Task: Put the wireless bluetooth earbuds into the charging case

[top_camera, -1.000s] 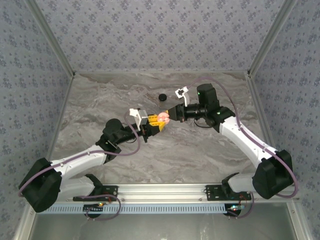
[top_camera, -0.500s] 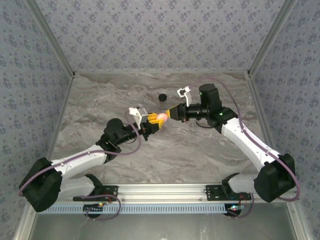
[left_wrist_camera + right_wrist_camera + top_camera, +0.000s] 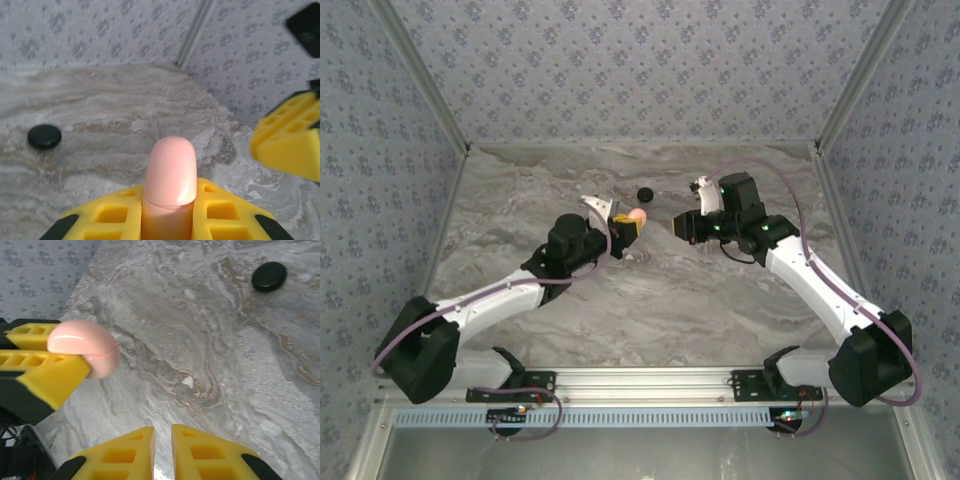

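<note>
black puck lies beyond the closed pink charging case your left gripper clamps; right gripper, pinched together empty, faces it.

Illumination is bright, even and diffuse, from overhead. The charging case carries a soft white highlight on its right flank. Directly below it, the yellow fingers are slightly out of focus. Shadows on the table near the case are faint and soft-edged.

A grey marbled table top sits boxed in by walls papered in blue-grey floral print, with metal corner posts.
</note>
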